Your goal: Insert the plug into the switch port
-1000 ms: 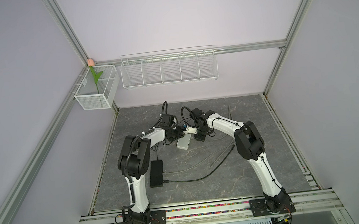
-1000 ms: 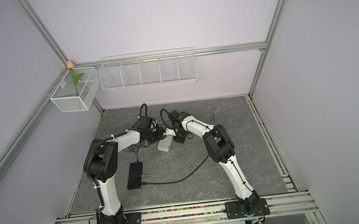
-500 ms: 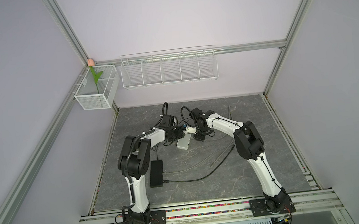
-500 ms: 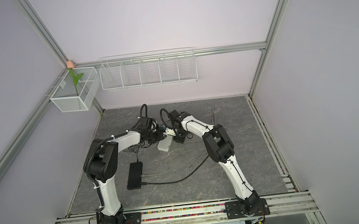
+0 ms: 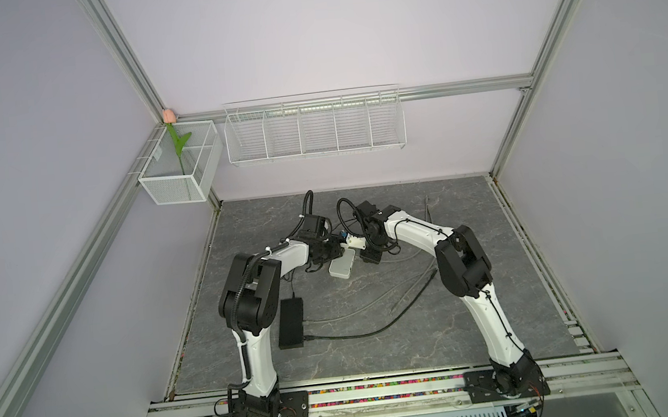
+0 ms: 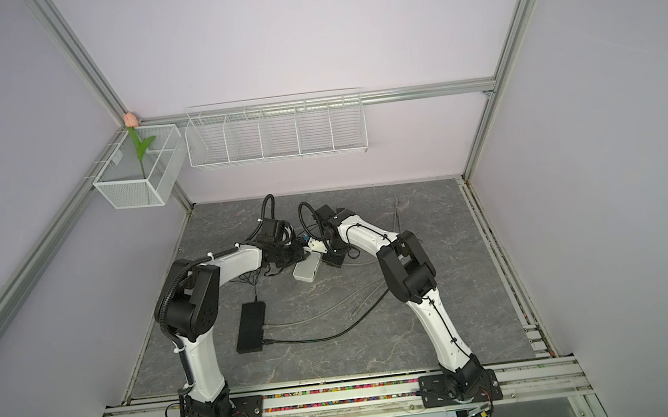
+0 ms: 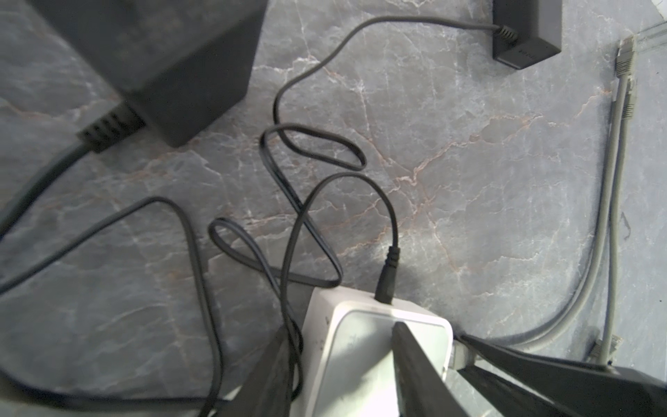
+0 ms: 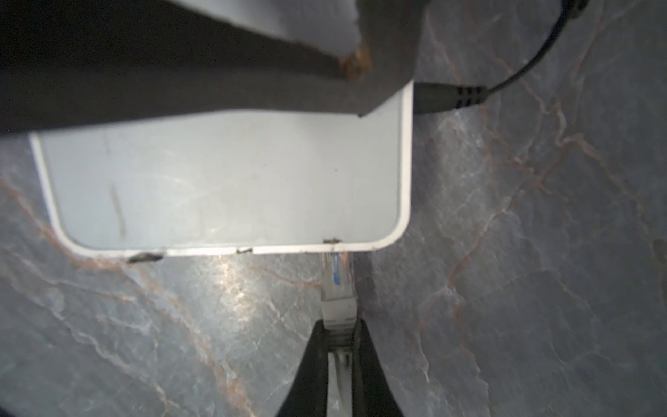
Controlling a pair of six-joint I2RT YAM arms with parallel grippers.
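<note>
Ref. clock: table [image 5: 380,359] as in both top views, 12 = back wall, 6 = base rail.

Item 1, switch [image 5: 342,264]: white box on grey marble-look top, just off ctr toward 11 o'clock. Black barrel lead [image 7: 388,274] seated in one side wall.

Item 2, left gripper [image 7: 343,330]: reaches in from approx. 10 o'clock of switch. Jaws part-way apart. One finger [image 7: 274,372] is down beside switch's side wall, the other lies over its top face. Clamped or merely resting: cannot tell.

Item 3, right gripper [image 8: 338,326]: at approx. 3 o'clock of switch. Clenched on plug [image 8: 337,281], pinching its grey boot from both sides; grey cable runs back btwn the fingers.

Item 4, plug posn: clear nose touching switch's port-side wall, close to the corner shared w/ the wall bearing the barrel lead. Most of clear body outside housing. Whether nose has entered a port is hidden under the rim.

Item 5, misc.: black box [image 5: 291,324] at 7 o'clock of switch, well apart, grey and black leads plugged into its 3 o'clock side. Spare grey cables [image 7: 625,59] loose on table at 5 o'clock of switch. Wire rack [image 5: 314,128] on back wall at 12 o'clock; mesh bin [image 5: 179,182] w/ artificial flower [image 5: 168,116] at 10 o'clock corner.
</note>
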